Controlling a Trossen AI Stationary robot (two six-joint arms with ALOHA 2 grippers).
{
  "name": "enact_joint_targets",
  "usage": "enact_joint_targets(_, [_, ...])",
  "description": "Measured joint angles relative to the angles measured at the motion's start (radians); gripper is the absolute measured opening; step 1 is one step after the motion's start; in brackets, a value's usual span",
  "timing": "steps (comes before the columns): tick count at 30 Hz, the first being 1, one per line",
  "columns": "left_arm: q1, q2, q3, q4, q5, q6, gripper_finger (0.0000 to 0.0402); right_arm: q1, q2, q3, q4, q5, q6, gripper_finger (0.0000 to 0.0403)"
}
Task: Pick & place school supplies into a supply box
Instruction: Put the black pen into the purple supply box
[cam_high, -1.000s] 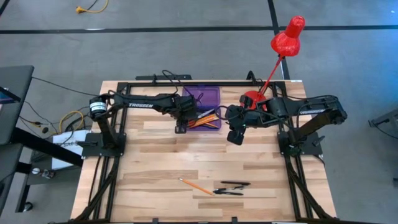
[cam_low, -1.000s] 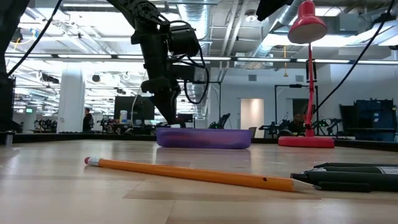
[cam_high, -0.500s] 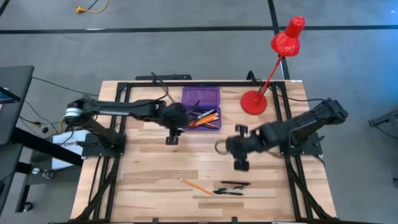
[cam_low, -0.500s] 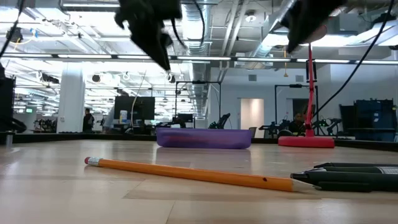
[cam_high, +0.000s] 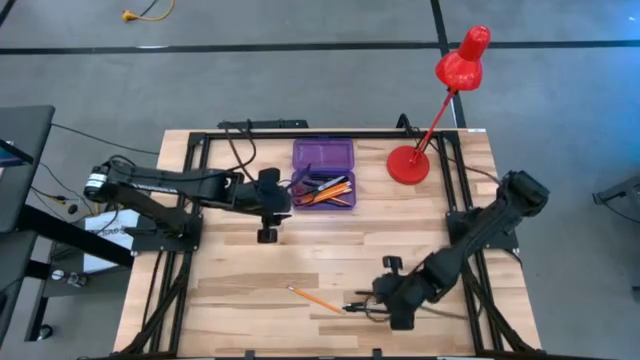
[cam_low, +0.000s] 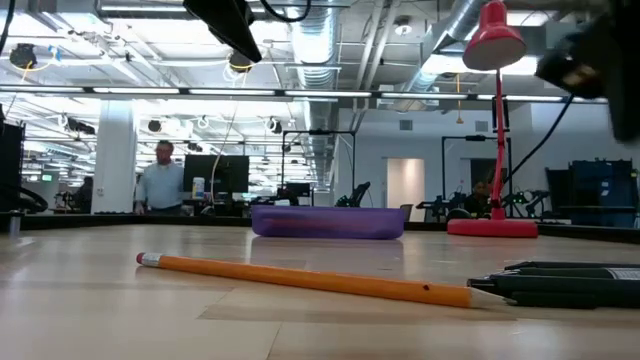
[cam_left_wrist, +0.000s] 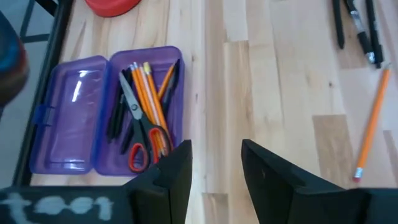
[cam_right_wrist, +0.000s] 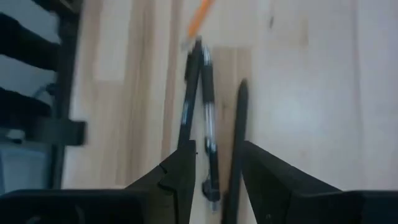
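Black pens (cam_right_wrist: 208, 124) lie just ahead of the right gripper's (cam_right_wrist: 214, 171) spread fingers (cam_right_wrist: 180, 171).

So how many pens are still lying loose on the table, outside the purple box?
3 pens, grouped near the table's front edge beside a loose pencil, under the right gripper. Others already lie inside the purple box.

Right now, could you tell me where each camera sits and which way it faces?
High: overhead, straight down; both arms, purple supply box.
Low: table height, level; loose pencil nearest.
Left wrist: above the open box's scissors; left gripper empty.
Right wrist: right gripper open over black pens.
High and low share the red lamp.
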Motion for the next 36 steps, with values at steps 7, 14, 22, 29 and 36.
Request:
enact_joint_targets(7, [-0.058, 0.0, 0.0, 0.003, -0.044, -0.053, 0.0128, 0.023, 0.098, 0.0, 0.016, 0.027, 0.156, 0.012])
enact_joint_targets(14, [-0.1, 0.0, 0.0, 0.002, -0.068, -0.115, 0.0128, 0.029, 0.16, 0.001, 0.035, -0.002, 0.134, 0.012])
enact_joint_targets(22, [-0.135, 0.0, -0.005, -0.017, -0.104, -0.159, 0.0128, 0.034, 0.17, 0.001, 0.017, -0.011, 0.123, 0.012])
enact_joint_targets(29, [-0.161, 0.0, -0.059, -0.016, -0.117, -0.214, 0.0128, 0.034, 0.183, 0.002, -0.014, -0.022, 0.122, 0.012])
enact_joint_targets(36, [-0.198, 0.0, -0.075, -0.018, -0.158, -0.248, 0.0128, 0.03, 0.216, 0.006, -0.006, -0.031, 0.12, 0.012])
